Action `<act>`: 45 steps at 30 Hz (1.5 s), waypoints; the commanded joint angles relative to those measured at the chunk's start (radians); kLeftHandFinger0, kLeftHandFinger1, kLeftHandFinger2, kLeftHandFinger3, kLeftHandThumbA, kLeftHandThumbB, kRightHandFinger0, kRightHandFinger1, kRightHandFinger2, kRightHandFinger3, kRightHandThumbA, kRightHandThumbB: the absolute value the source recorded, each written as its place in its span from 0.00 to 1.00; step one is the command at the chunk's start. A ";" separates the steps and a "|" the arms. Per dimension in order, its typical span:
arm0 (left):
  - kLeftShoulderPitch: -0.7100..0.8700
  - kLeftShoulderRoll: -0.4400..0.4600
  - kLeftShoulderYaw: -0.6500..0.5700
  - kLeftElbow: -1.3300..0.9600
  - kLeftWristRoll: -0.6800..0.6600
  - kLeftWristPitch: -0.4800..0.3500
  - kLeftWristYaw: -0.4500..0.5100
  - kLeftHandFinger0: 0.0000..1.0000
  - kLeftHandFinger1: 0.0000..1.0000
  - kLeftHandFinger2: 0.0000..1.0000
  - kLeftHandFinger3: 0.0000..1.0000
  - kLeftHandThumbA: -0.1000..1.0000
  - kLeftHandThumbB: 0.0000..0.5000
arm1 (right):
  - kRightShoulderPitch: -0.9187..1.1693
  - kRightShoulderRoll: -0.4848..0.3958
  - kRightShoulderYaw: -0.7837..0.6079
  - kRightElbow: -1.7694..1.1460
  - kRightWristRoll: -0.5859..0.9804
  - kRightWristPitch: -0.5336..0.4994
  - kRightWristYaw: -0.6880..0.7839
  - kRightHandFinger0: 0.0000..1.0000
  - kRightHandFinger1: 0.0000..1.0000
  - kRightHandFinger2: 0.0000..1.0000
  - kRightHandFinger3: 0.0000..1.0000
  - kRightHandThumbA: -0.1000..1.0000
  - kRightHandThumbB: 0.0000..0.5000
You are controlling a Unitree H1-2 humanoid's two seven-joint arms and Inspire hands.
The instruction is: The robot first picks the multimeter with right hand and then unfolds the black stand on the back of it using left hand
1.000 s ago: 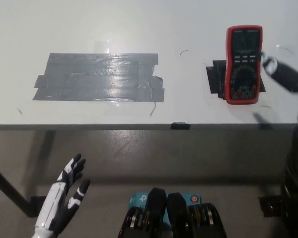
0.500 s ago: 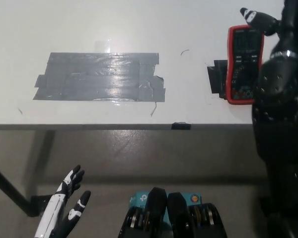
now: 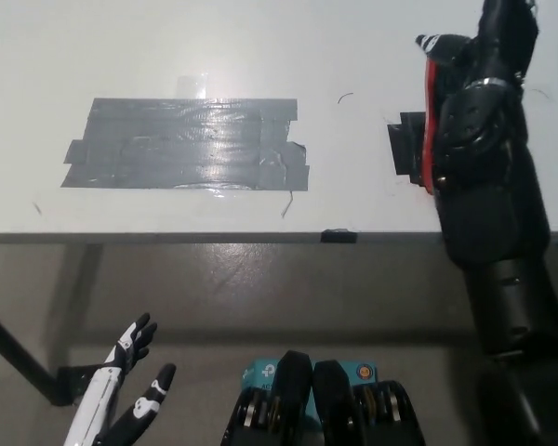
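Observation:
The red multimeter (image 3: 430,130) lies flat on the white table (image 3: 260,37) at the right. Only its red left edge shows; my black right arm covers the rest. My right hand (image 3: 472,56) is over the meter's top end, with one white-tipped finger (image 3: 428,42) reaching past its upper left corner. This hand does not grip the meter. The black stand on the meter's back is out of sight. My white left hand (image 3: 121,404) hangs below the table's front edge at the lower left, open, fingers spread, holding nothing.
A black tape patch (image 3: 405,149) lies under the multimeter's left side. A large grey tape patch (image 3: 186,144) covers the table's middle left. The table's front edge (image 3: 214,237) runs across the picture, with floor below it.
My right arm has swung left over the multimeter, now hiding nearly all of it. The left hand has sunk slightly lower. The meter has not moved.

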 commanded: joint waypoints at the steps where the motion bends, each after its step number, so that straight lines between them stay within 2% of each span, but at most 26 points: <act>1: 0.008 0.023 0.008 -0.014 0.018 -0.040 0.002 1.00 1.00 1.00 1.00 0.77 0.36 | -0.081 0.011 0.016 0.061 0.021 0.009 -0.102 1.00 1.00 1.00 1.00 1.00 0.96; 4: 0.007 0.024 0.006 -0.010 0.020 -0.047 0.001 1.00 1.00 1.00 1.00 0.85 0.37 | -0.078 0.014 0.018 0.099 0.045 -0.001 -0.124 1.00 1.00 1.00 1.00 1.00 1.00; 14: 0.009 0.028 0.005 -0.004 0.024 -0.058 0.001 1.00 1.00 1.00 1.00 0.89 0.37 | -0.097 0.000 0.039 0.192 0.063 0.009 -0.159 1.00 1.00 1.00 1.00 0.98 0.99; 16: 0.011 0.033 0.005 -0.003 0.029 -0.059 0.000 1.00 1.00 1.00 1.00 0.90 0.37 | -0.090 -0.007 0.044 0.204 0.070 0.007 -0.169 1.00 1.00 1.00 1.00 0.92 0.96; 22: 0.011 0.035 0.002 -0.005 0.045 -0.070 0.003 1.00 1.00 1.00 1.00 0.91 0.35 | -0.093 -0.013 0.052 0.213 0.093 -0.005 -0.181 1.00 1.00 1.00 1.00 0.89 0.96; 27: 0.008 0.035 0.002 0.001 0.048 -0.075 0.003 1.00 1.00 1.00 1.00 0.91 0.37 | -0.098 -0.026 0.069 0.224 0.099 0.006 -0.183 1.00 1.00 1.00 1.00 0.90 0.96; 28: 0.004 0.037 -0.001 0.006 0.064 -0.084 0.007 1.00 1.00 1.00 1.00 0.91 0.35 | -0.102 -0.035 0.077 0.230 0.074 0.009 -0.172 1.00 1.00 1.00 1.00 0.99 1.00; 29: 0.003 0.037 -0.001 0.007 0.067 -0.086 0.008 1.00 1.00 1.00 1.00 0.91 0.35 | -0.103 -0.037 0.080 0.233 0.070 0.009 -0.171 1.00 1.00 1.00 1.00 1.00 1.00; 39: -0.001 0.034 0.003 0.017 0.077 -0.106 0.011 1.00 1.00 1.00 1.00 0.91 0.35 | -0.118 -0.043 0.076 0.245 0.093 0.009 -0.171 1.00 1.00 1.00 1.00 1.00 0.99; 40: 0.000 0.033 0.002 0.011 0.081 -0.103 0.010 1.00 1.00 1.00 1.00 0.91 0.35 | -0.116 -0.045 0.072 0.242 0.100 0.009 -0.168 1.00 1.00 1.00 1.00 0.97 0.99; 45: 0.005 0.030 0.002 0.001 0.082 -0.095 0.009 1.00 1.00 1.00 1.00 0.90 0.35 | -0.107 -0.047 0.071 0.227 0.123 0.009 -0.159 1.00 1.00 1.00 1.00 0.96 0.97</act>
